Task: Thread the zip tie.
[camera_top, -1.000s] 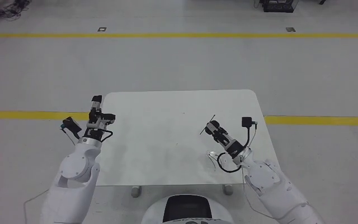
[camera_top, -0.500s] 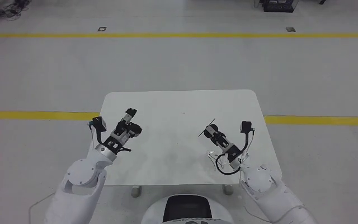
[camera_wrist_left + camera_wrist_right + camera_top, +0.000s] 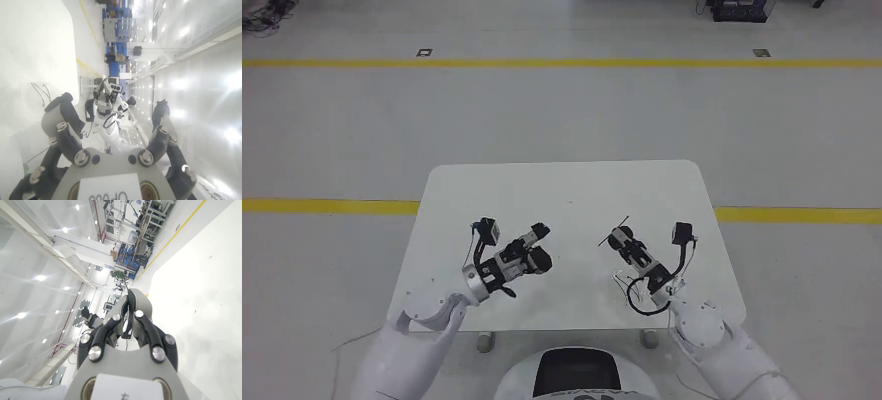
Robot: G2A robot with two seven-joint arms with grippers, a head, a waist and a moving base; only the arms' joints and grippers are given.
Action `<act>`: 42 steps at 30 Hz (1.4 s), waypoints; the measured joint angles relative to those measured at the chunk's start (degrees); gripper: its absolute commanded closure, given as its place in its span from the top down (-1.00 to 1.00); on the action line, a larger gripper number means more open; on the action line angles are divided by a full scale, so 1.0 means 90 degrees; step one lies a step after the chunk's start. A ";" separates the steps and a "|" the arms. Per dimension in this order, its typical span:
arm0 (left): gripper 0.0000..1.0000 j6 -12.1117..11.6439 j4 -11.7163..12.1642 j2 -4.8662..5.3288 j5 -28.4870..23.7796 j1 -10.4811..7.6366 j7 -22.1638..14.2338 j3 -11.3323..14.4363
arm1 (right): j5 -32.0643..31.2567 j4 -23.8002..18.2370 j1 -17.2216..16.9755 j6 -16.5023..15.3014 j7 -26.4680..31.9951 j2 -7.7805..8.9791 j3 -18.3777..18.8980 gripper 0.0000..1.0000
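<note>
My right gripper (image 3: 130, 298) is shut on a thin black zip tie (image 3: 126, 283), whose tail sticks out past the fingertips. From above, the right gripper (image 3: 620, 238) hovers over the right half of the white table (image 3: 562, 185), and the zip tie (image 3: 613, 229) slants across its tip. My left gripper (image 3: 113, 100) is open with nothing between its fingers. It points at the right gripper (image 3: 103, 95), which sits farther off between its fingers. In the top view the left gripper (image 3: 541, 244) hangs over the table's middle, a short gap left of the zip tie.
The tabletop holds more thin black zip ties near the right gripper. Grey floor with yellow lines (image 3: 562, 63) surrounds the table. Small dark specks (image 3: 194, 311) mark the table surface near the right gripper.
My left arm has swung from the table's left edge to its middle and turned to face the right gripper. The right gripper shifted only slightly, still shut on the zip tie.
</note>
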 measured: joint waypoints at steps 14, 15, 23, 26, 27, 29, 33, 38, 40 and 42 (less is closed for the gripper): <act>1.00 0.0024 0.0341 -0.0059 -0.0444 -0.0244 -0.0197 0.0487 | 0.0253 0.0138 0.0122 0.0001 0.0520 -0.0071 -0.0036 -1.00; 1.00 0.0004 0.0424 -0.0067 -0.0561 -0.0292 -0.0285 0.0568 | 0.0430 0.0155 0.0147 0.0000 0.0647 -0.0092 -0.0057 -1.00; 1.00 -0.0287 0.0800 -0.0142 -0.0917 -0.0616 -0.0355 0.0974 | 0.1291 0.0311 0.0232 0.0000 0.1320 -0.0204 -0.0030 -1.00; 1.00 -0.0258 0.0795 -0.0141 -0.0913 -0.0610 -0.0354 0.0968 | 0.1278 0.0308 0.0230 0.0000 0.1306 -0.0202 -0.0032 -1.00; 1.00 -0.0256 0.0796 -0.0141 -0.0912 -0.0610 -0.0349 0.0970 | 0.1277 0.0308 0.0230 0.0000 0.1305 -0.0202 -0.0032 -1.00; 1.00 -0.0249 0.0810 -0.0142 -0.0853 -0.0614 -0.0297 0.1027 | 0.1251 0.0312 0.0237 0.0021 0.1251 -0.0210 -0.0038 -1.00; 1.00 -0.0270 0.0898 -0.0162 -0.0926 -0.0642 -0.0224 0.1228 | 0.1089 0.0366 0.0271 0.0000 0.0884 -0.0292 -0.0208 -1.00; 1.00 -0.0422 0.0931 -0.0184 -0.0913 -0.0694 -0.0013 0.1340 | 0.1007 0.0334 0.0299 -0.0001 0.0614 -0.0359 -0.0316 -1.00; 1.00 -0.0414 0.0930 -0.0184 -0.0914 -0.0692 -0.0018 0.1337 | 0.1008 0.0334 0.0299 0.0000 0.0627 -0.0357 -0.0312 -1.00; 1.00 -0.0411 0.0930 -0.0183 -0.0914 -0.0692 -0.0020 0.1336 | 0.1009 0.0335 0.0298 0.0001 0.0629 -0.0357 -0.0312 -1.00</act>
